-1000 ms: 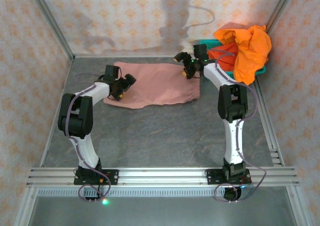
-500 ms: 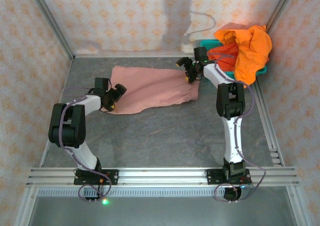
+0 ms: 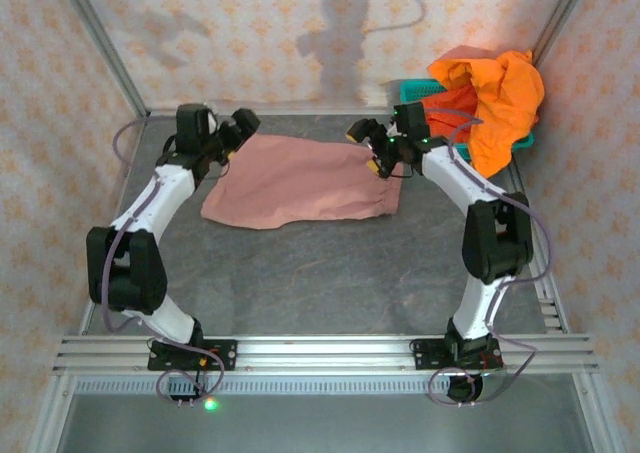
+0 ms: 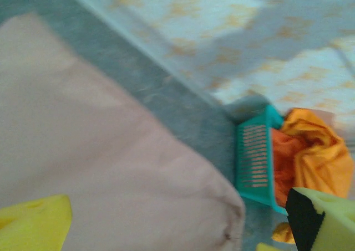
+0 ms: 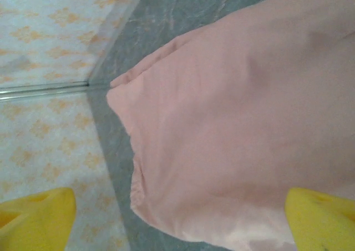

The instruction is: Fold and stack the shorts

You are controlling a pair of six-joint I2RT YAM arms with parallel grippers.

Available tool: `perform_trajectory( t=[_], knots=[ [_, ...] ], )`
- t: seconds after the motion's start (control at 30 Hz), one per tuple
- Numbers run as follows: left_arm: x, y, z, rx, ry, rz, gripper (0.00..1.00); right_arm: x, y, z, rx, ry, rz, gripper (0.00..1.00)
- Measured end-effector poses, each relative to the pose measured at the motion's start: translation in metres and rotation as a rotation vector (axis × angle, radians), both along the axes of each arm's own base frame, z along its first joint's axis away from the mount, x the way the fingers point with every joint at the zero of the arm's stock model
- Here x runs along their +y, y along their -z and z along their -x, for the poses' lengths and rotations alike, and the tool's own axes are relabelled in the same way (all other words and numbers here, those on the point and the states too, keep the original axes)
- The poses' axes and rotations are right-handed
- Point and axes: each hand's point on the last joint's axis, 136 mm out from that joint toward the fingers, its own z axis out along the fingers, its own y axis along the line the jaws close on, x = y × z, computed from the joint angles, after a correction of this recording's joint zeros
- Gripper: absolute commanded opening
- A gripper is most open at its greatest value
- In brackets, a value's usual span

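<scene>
The dusty pink shorts (image 3: 300,181) lie spread flat at the back middle of the table. My left gripper (image 3: 233,133) hovers open over their far left corner. My right gripper (image 3: 367,148) hangs open over their far right corner. The left wrist view has pink shorts (image 4: 100,151) under the gripper (image 4: 177,229), with yellow fingertips (image 4: 33,226) wide apart and nothing between them. In the right wrist view the pink shorts (image 5: 238,123) lie below the open gripper (image 5: 177,223), whose yellow fingertips (image 5: 321,218) stand wide apart. Bright orange shorts (image 3: 500,88) are heaped in the basket.
A teal plastic basket (image 3: 412,91) sits at the back right corner, close behind my right gripper; the left wrist view has this basket (image 4: 258,162) with orange shorts (image 4: 316,151) in it. Patterned walls close in the back and sides. Bare grey tabletop (image 3: 320,273) lies in front of the shorts.
My left gripper swung from the shorts' near left edge up to their far left corner. The right arm's elbow moved out to the right, its gripper staying at the far right corner.
</scene>
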Motion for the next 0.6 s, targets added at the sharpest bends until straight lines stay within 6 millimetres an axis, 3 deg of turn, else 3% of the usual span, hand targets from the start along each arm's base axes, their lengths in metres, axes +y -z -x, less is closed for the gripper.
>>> perform_trajectory(
  t=[0.07, 0.13, 0.23, 0.33, 0.47, 0.6],
  knots=[
    [-0.017, -0.006, -0.019, -0.018, 0.038, 0.001, 1.0, -0.003, 0.009, 0.006, 0.008, 0.001, -0.001, 0.95],
    [-0.033, 0.006, -0.038, -0.001, 0.066, -0.001, 1.0, -0.006, 0.032, 0.015, 0.051, 0.004, 0.009, 0.94],
    [-0.042, 0.046, -0.061, 0.071, 0.078, -0.007, 1.0, -0.012, 0.071, 0.038, 0.147, 0.008, 0.03, 0.93],
    [-0.041, 0.097, -0.078, 0.172, 0.071, -0.023, 1.0, -0.015, 0.097, 0.056, 0.212, 0.008, 0.043, 0.93],
    [-0.037, 0.144, -0.093, 0.261, 0.063, -0.065, 1.0, -0.015, 0.113, 0.069, 0.241, 0.001, 0.048, 0.92],
    [-0.034, 0.162, -0.108, 0.292, 0.058, -0.098, 1.0, -0.015, 0.114, 0.073, 0.226, -0.006, 0.035, 0.92]
  ],
)
